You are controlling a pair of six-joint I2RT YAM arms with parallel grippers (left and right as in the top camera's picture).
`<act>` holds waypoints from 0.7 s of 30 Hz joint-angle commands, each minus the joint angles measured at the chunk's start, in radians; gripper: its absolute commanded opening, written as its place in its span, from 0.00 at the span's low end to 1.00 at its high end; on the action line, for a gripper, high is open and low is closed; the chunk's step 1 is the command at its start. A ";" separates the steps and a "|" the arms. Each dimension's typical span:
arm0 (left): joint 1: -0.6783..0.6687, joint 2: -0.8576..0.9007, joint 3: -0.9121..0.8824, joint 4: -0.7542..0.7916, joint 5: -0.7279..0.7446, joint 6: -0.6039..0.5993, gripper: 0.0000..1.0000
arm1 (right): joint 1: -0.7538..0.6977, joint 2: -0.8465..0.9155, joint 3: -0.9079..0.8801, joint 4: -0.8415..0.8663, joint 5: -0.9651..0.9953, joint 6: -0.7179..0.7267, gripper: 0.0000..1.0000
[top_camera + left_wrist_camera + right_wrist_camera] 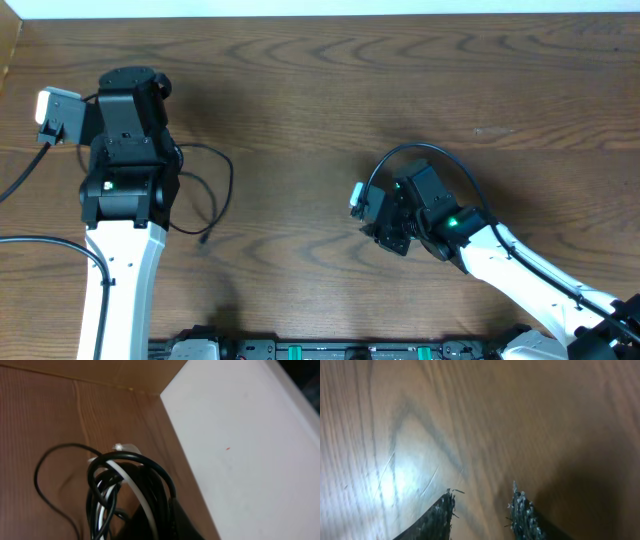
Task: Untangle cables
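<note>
The cables [116, 480] are a bundle of thin black cords with one white cord [131, 480], hanging at my left gripper [150, 515], which is shut on them high above the wooden table. In the overhead view the left gripper [135, 82] sits under its own arm near the far left, and one black cable loop [222, 185] trails out to the right on the table. My right gripper [482, 497] is open and empty just above bare wood; in the overhead view it [388, 232] is right of centre, well apart from the cables.
A white board [240, 440] runs along the table's far edge, close to the left gripper. A brown cardboard wall [100, 372] stands behind it. Thicker black arm wires [40, 245] lie at the left edge.
</note>
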 commanded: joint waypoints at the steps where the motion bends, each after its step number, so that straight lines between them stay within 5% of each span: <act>1: 0.002 -0.020 0.031 -0.021 0.093 0.032 0.08 | -0.004 0.008 -0.006 0.035 -0.056 0.025 0.38; 10: -0.005 -0.016 0.031 -0.045 0.567 0.022 0.08 | -0.001 0.008 -0.006 0.329 -0.230 0.365 0.72; 16: -0.062 -0.016 0.031 -0.046 0.697 -0.059 0.08 | 0.024 0.008 -0.006 0.508 -0.320 0.585 0.65; 21: -0.138 -0.016 0.031 -0.021 0.696 -0.117 0.08 | 0.061 0.008 -0.006 0.604 -0.302 0.713 0.70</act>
